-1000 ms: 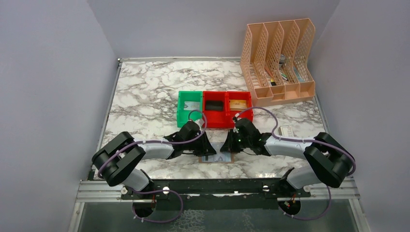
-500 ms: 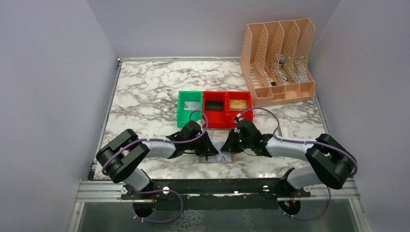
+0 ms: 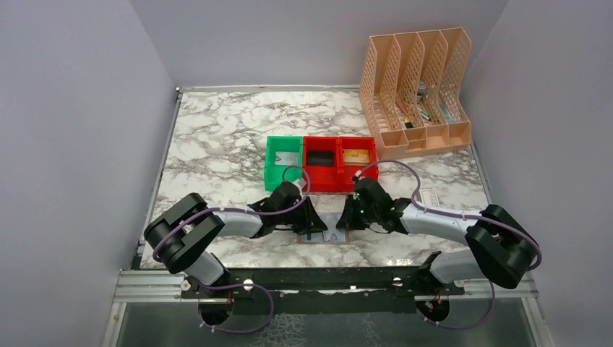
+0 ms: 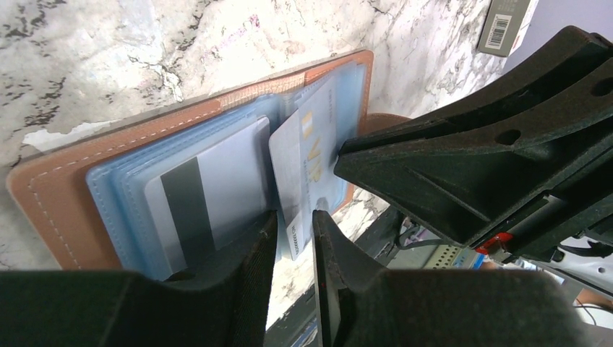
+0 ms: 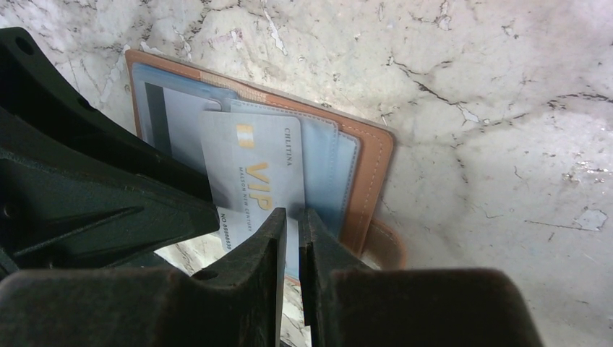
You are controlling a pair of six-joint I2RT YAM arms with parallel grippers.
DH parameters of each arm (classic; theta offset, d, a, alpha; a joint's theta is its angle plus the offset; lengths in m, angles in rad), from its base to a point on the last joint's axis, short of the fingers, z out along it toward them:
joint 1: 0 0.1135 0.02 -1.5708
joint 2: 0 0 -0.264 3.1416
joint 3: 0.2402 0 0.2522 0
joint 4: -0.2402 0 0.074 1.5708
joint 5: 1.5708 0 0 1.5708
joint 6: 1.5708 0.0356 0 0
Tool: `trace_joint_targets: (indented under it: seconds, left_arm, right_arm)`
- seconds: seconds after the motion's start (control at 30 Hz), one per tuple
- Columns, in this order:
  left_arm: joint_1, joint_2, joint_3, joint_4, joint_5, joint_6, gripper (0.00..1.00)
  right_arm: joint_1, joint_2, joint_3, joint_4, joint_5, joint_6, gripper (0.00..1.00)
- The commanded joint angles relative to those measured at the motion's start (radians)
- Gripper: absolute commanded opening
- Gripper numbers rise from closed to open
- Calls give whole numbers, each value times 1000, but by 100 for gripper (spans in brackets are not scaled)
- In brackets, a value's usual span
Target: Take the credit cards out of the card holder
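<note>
The brown card holder [image 3: 318, 239] lies open near the table's front edge, its light blue lining up [image 4: 108, 195] [image 5: 379, 173]. A silver-grey card with a black stripe [image 4: 209, 195] sits in its left pocket. A silver VIP card [image 5: 249, 173] [image 4: 307, 170] sticks partly out of the right pocket. My right gripper [image 5: 292, 224] [image 3: 345, 217] is shut at that card's right edge. My left gripper [image 4: 293, 235] [image 3: 311, 224] rests on the holder's middle, its jaws a narrow gap apart with nothing clearly held.
Behind the grippers stand a green bin [image 3: 269, 163] holding a silver card and two red bins [image 3: 322, 181] holding a black card [image 3: 320, 157] and a gold card [image 3: 355, 155]. A peach file organiser [image 3: 419, 94] stands back right. A white box [image 3: 429, 195] lies right.
My right gripper has shifted a little to the right, so more of the holder shows between the two grippers. The left gripper has stayed on the holder.
</note>
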Motion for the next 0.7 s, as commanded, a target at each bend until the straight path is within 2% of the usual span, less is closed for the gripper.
trace_joint_targets:
  seconds: [0.0, 0.23, 0.4, 0.5, 0.6, 0.67]
  left_arm:
    - [-5, -5, -11, 1, -29, 5, 28]
    - [-6, 1, 0, 2, -29, 2, 28]
    - [-6, -20, -6, 1, -44, -6, 19]
    - [-6, -53, -24, -4, -61, -11, 16]
    - [-5, -90, -30, -60, -98, -2, 14]
    - [-4, -121, -11, -154, -134, 23, 10]
  right_arm:
    - [5, 43, -8, -29, 4, -9, 13]
    - [5, 69, -78, 68, -40, 53, 13]
    - [4, 73, -90, 62, -14, 68, 13]
    - [4, 69, -88, 38, 27, 69, 13]
    - [4, 69, -83, 24, 56, 71, 13]
    - [5, 72, -84, 22, 65, 73, 13]
